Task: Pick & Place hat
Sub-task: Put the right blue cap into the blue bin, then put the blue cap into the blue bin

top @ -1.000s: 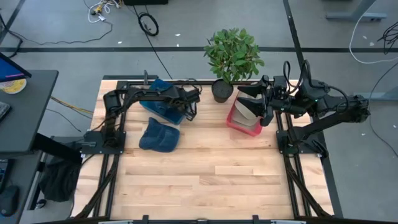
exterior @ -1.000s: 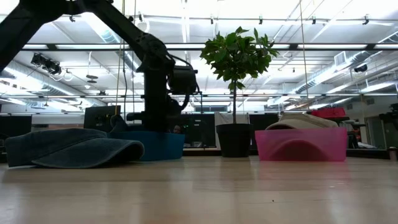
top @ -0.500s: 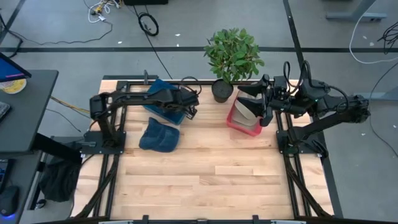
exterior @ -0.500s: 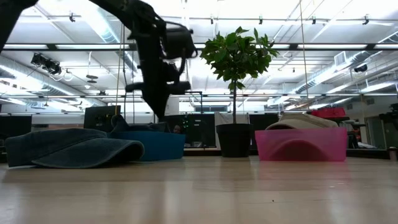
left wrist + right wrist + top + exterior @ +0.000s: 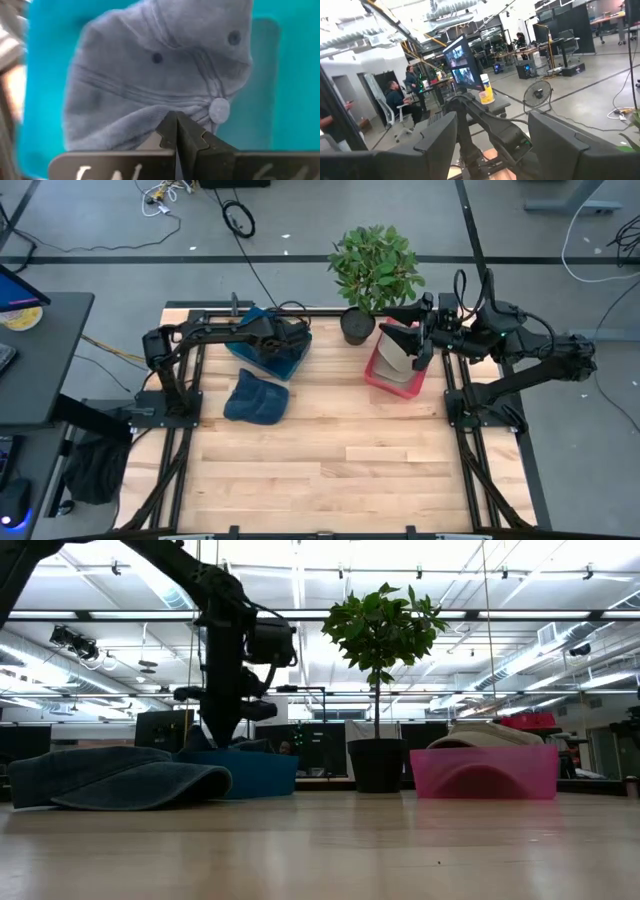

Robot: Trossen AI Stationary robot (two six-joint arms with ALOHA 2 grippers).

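A dark blue hat (image 5: 255,398) (image 5: 110,778) lies flat on the table, left of centre. Behind it stands a blue bin (image 5: 245,352) (image 5: 255,772) holding a second grey-blue hat (image 5: 150,75). My left gripper (image 5: 285,340) (image 5: 215,735) (image 5: 176,120) is shut and points down over that hat, close to its top button (image 5: 219,110). A pink bin (image 5: 395,383) (image 5: 485,775) at the right holds a beige hat (image 5: 393,355) (image 5: 485,737). My right gripper (image 5: 415,345) (image 5: 495,135) hovers above it, open and empty, pointing level toward the table's left. My left gripper comes down from above with shut fingers (image 5: 167,130) over the crown of the hat in the blue bin. I cannot tell whether the tips touch the cloth. Nothing shows between the fingers.
A potted plant (image 5: 375,270) (image 5: 380,640) stands at the far edge between the two bins. The near half of the wooden table (image 5: 330,470) is bare planks. Black arm frames run along the left and right table edges.
My left gripper rose out of the blue bin, swung a little toward the table's left, and came down again over the hat in the bin, staying shut. My right gripper shifted slightly toward the far edge above the pink bin.
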